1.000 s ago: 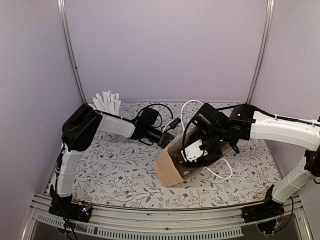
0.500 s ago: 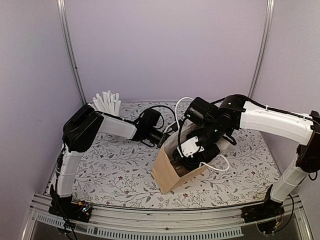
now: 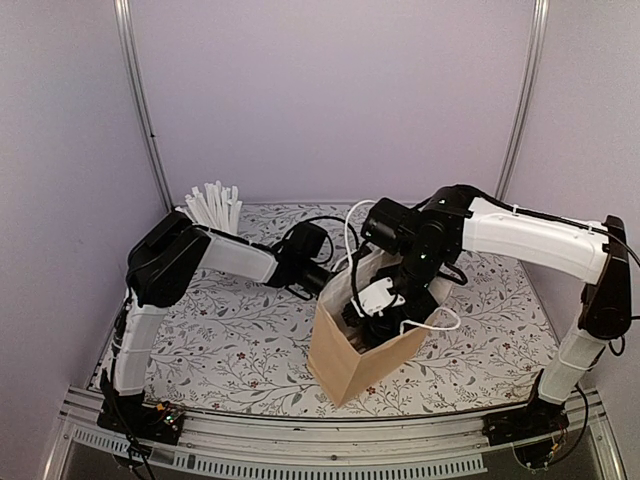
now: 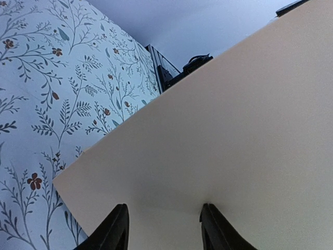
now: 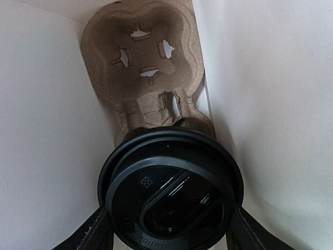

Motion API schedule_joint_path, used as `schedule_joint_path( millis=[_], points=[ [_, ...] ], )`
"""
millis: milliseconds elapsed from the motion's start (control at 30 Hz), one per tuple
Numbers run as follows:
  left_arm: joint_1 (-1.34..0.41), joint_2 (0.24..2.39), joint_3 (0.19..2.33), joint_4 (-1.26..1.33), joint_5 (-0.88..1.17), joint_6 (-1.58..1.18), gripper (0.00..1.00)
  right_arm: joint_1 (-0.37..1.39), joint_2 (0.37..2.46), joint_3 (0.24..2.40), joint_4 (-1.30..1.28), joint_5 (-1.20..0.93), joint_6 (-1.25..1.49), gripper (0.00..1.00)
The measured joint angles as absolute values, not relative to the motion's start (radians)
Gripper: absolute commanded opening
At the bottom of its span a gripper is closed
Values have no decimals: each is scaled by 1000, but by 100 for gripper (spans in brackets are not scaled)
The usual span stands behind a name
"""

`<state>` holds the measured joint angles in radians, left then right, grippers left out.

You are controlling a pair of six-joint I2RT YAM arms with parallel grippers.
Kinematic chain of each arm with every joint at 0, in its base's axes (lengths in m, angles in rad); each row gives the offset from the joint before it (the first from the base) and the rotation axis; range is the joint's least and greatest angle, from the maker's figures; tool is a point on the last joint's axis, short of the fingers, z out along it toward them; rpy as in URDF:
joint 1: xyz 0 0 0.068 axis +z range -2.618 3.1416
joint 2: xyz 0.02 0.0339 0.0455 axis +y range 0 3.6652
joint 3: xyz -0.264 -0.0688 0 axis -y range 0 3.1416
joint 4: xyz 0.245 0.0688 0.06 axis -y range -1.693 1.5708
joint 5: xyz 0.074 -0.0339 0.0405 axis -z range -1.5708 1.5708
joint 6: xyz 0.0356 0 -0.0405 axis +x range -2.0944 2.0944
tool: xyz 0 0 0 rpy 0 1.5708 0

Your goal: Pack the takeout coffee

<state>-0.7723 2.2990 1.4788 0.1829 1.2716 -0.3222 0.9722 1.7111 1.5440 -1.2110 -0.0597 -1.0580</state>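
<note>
The black lid (image 5: 171,192) bears raised lettering at six o'clock, apparently "CAUTION", and a small square emblem toward ten o'clock.

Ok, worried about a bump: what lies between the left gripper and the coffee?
The paper bag: its wall fills the left wrist view ahead of the left gripper; the coffee is inside it (right wrist view).

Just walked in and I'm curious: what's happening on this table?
The right end effector grips a lidded black takeout coffee cup inside an upright brown paper bag, over a pulp cup carrier lying in the bag. The left end effector sits against the bag's outer wall, fingers apart, probably steadying it. The cup is not yet released.
</note>
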Motion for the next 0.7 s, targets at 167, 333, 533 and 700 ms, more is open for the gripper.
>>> schedule_joint_path(
  millis=[167, 333, 533, 700],
  points=[
    [-772, 2299, 1470, 189, 1267, -324, 54, 962, 1729, 1546, -1214, -82, -1058, 30],
    [-770, 2299, 1452, 218, 1267, -340, 55, 944, 1744, 1548, -1214, -110, -1063, 30],
    [-758, 2299, 1426, 244, 1245, -360, 59, 934, 1765, 1551, -1205, -135, -1066, 31],
    [-748, 2299, 1412, 265, 1217, -390, 62, 934, 1768, 1538, -1190, -138, -1069, 31]
  ],
)
